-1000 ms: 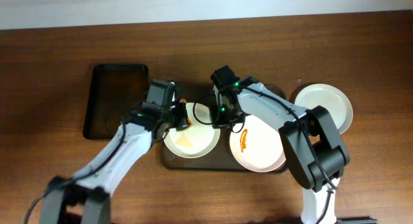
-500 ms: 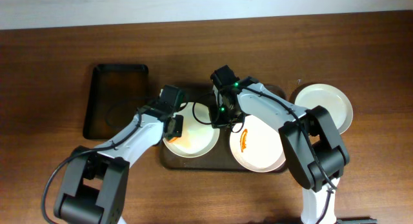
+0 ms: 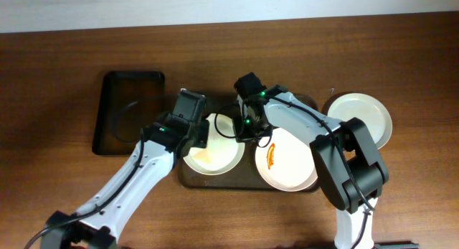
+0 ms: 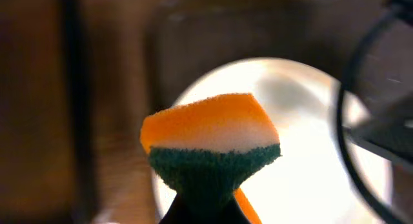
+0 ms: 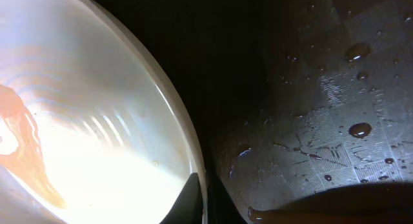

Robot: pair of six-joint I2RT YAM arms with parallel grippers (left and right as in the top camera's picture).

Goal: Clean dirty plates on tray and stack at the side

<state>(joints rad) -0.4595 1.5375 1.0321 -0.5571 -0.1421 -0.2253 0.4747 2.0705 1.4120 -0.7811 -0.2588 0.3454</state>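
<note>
The dark brown tray (image 3: 188, 179) holds two white plates. The left plate (image 3: 215, 157) carries a faint orange smear, and the right plate (image 3: 290, 163) has an orange smear at its left side. A third, plain white plate (image 3: 361, 117) lies on the table right of the tray. My left gripper (image 3: 195, 131) is shut on an orange and green sponge (image 4: 210, 130) just above the left plate (image 4: 310, 153), near its left rim. My right gripper (image 3: 247, 127) is shut on that plate's right rim (image 5: 205, 198); the smeared plate surface (image 5: 97, 121) fills the left part of its view.
A smaller black tray (image 3: 129, 113) sits on the wooden table left of the brown tray. The brown tray's wet, textured floor (image 5: 310, 121) shows beside the gripped rim. A black cable (image 4: 352, 101) hangs at the right of the left wrist view.
My left gripper with the sponge has shifted over the left plate's left side, down and then back up, with the arm swinging. The right arm has not moved.
</note>
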